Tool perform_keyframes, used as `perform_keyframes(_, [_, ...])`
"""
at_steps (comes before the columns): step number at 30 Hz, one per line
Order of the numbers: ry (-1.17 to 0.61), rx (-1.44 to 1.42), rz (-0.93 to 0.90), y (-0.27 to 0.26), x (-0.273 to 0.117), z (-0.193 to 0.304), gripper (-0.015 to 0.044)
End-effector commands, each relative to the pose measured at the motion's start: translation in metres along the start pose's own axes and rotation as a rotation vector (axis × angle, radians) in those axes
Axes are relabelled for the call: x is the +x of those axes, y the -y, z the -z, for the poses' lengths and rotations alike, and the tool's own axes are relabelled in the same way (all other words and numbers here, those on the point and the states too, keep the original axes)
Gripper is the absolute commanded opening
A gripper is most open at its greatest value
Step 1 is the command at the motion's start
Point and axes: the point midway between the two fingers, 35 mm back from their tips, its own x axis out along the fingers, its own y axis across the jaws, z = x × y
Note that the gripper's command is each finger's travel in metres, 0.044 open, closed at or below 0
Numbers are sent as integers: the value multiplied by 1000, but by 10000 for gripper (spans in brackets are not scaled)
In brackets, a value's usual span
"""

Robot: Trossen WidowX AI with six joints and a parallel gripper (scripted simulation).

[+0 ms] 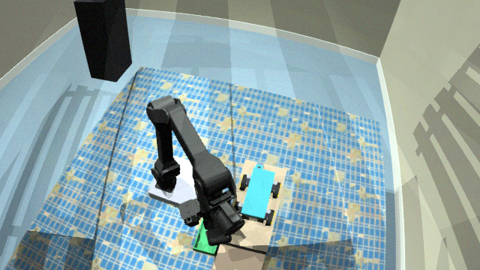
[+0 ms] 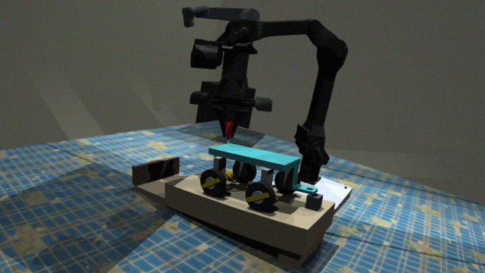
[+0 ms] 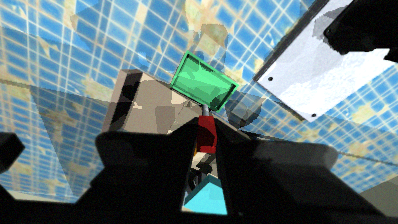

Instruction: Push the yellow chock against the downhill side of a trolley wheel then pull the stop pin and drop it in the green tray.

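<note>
My gripper [image 2: 228, 132] [image 3: 205, 121] is shut on the red-headed stop pin [image 2: 229, 127] [image 3: 206, 125], its grey shank pointing down. It is held in the air beyond the trolley's downhill end; in the wrist view the shank's tip overlaps the near edge of the green tray [image 1: 205, 244] [image 3: 200, 80]. The cyan trolley [image 1: 259, 191] [image 2: 254, 155] [image 3: 206, 199] stands on the ramp, its tab over the dark pin block [image 2: 314, 202]. The yellow chock [image 2: 229, 175] sits at the downhill side of the far downhill wheel; contact cannot be told. Its handle is mostly hidden.
The wooden ramp [image 1: 255, 235] [image 2: 235, 219] runs down to a lower section with an upright end board [image 2: 156, 171] [image 3: 125, 102]. The tray lies beside the ramp. The white base plate [image 2: 333, 192] [image 3: 310, 75] and the arm's base stand on the same side.
</note>
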Motion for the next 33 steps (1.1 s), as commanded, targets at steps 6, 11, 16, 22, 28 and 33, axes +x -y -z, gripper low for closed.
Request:
perform_keyframes(6, [24, 258, -44, 2, 1, 0, 0])
perform_keyframes(11, [29, 407, -72, 3, 0, 1, 0])
perform_keyframes(16, [30, 428, -76, 3, 0, 1, 0])
perform_keyframes(22, [34, 459, -81, 5, 9, -5, 0])
perform_keyframes(28, [38, 498, -87, 9, 20, -12, 0])
perform_keyframes(33, [45, 497, -108, 8, 22, -13, 0])
